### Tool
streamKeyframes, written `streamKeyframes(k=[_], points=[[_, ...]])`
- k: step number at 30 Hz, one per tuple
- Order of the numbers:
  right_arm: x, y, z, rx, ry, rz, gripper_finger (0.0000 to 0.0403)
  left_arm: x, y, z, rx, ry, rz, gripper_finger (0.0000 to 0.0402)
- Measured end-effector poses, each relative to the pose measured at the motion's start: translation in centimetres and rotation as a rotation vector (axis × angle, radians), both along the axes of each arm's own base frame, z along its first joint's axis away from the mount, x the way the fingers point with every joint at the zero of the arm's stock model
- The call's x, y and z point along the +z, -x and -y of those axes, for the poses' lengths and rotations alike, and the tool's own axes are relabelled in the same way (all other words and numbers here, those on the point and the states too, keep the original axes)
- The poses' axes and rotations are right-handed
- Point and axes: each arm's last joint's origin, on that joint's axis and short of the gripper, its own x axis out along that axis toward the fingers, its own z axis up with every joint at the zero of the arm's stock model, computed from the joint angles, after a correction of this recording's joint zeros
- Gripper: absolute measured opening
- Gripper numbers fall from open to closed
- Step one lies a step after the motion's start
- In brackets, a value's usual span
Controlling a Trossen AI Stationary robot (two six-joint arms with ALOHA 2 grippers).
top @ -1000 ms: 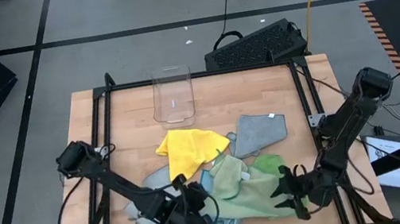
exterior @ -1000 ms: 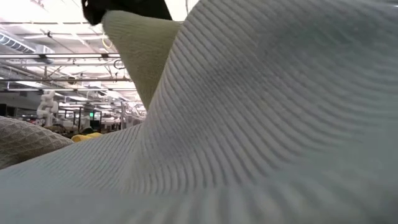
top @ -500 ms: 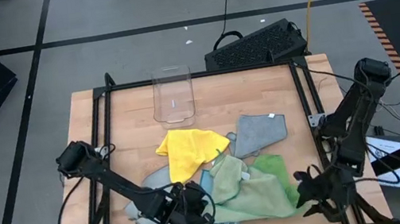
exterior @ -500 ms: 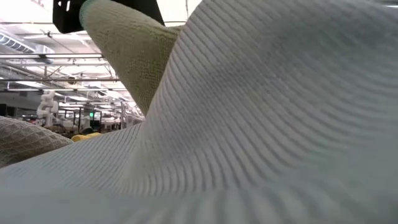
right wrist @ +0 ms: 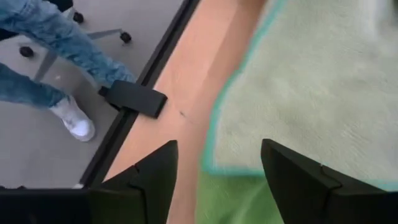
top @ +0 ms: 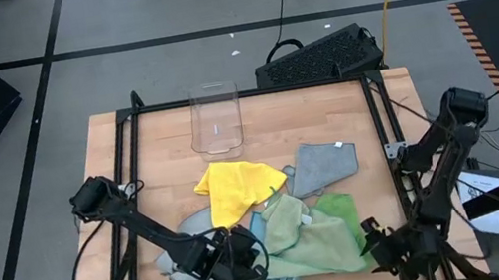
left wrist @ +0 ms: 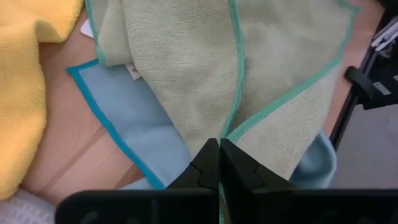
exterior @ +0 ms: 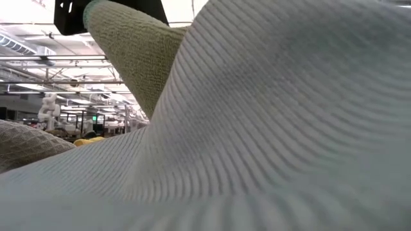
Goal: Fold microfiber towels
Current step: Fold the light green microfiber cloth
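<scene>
Your left claw [left wrist: 219,163] pinches the pale green towel [left wrist: 205,74] while your right claw [right wrist: 214,165] hangs spread; pulling could drag the light blue towel [left wrist: 134,134] along.

The high view looks down at a slant on most of the wooden bench [top: 255,109]. The low view sits pressed against cloth. Both wrist views closely share the pale green microfibre towel [left wrist: 186,68].

No text, number or brand can be read in any view. The white tags on the cloths, such as the one on the grey towel [top: 323,164], are too small to read.
</scene>
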Motion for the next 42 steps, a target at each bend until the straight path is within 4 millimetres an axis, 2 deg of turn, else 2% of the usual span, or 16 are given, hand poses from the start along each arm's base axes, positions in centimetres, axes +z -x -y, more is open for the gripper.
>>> streamKeyframes(k=[4, 9, 15, 23, 26, 32, 37, 42], points=[[-1.4, -0.5, -1.0, 0.068, 0.034, 0.025, 0.0198, 0.0, 0.1, 0.0, 0.001, -0.005, -0.008, 0.0009], [-2.9, -0.7, -1.2, 0.054, 0.106, 0.027, 0.0167, 0.0, 0.1, -0.1, 0.005, -0.010, -0.005, 0.0004], [-3.1, -0.8, -0.8, 0.021, 0.152, 0.037, 0.0121, -0.1, 0.1, -0.1, 0.012, -0.009, -0.009, 0.0004], [-3.3, -0.8, -0.9, -0.047, 0.088, -0.019, 0.0017, -0.1, 0.1, -0.2, 0.021, -0.012, -0.014, 0.0004], [-3.0, -0.8, -1.0, -0.083, 0.027, -0.046, 0.0007, -0.1, -0.1, -0.3, 0.025, -0.006, -0.006, 0.0006], [-0.9, -0.6, -0.6, -0.182, -0.139, -0.058, 0.0003, 1.1, -0.7, -0.1, 0.019, 0.028, 0.040, 0.0004], [2.6, -0.3, 0.5, -0.219, -0.294, -0.020, 0.0002, 2.8, -1.2, 0.3, 0.003, 0.026, 0.094, 0.0003], [5.9, -0.3, 2.5, -0.279, -0.416, 0.071, 0.0002, 5.1, -1.8, 0.4, 0.012, -0.020, 0.184, 0.0003]])
